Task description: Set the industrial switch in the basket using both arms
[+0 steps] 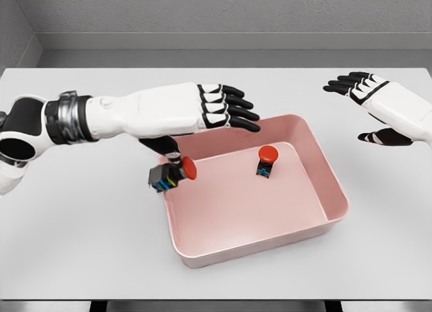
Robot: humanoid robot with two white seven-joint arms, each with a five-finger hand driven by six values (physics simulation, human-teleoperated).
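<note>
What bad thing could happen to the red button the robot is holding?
The red-capped industrial switch hangs tilted at the pink plastic basket's left rim, pinched under the left hand. It might slip and land outside on the white table, or bump the other red-capped switch inside.

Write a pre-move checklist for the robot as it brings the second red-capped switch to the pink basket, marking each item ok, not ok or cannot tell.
1. First red-capped industrial switch inside the pink plastic basket, upright on its floor: ok.
2. Second red-capped switch at the left hand, below the palm: ok.
3. Firmness of that grip: cannot tell; only the thumb shows near it.
4. Second switch inside the basket walls: not ok; it sits at the left rim.
5. Right hand away from the basket, open, holding nothing: ok.
6. Bare floor in the basket for the drop: ok.
</note>
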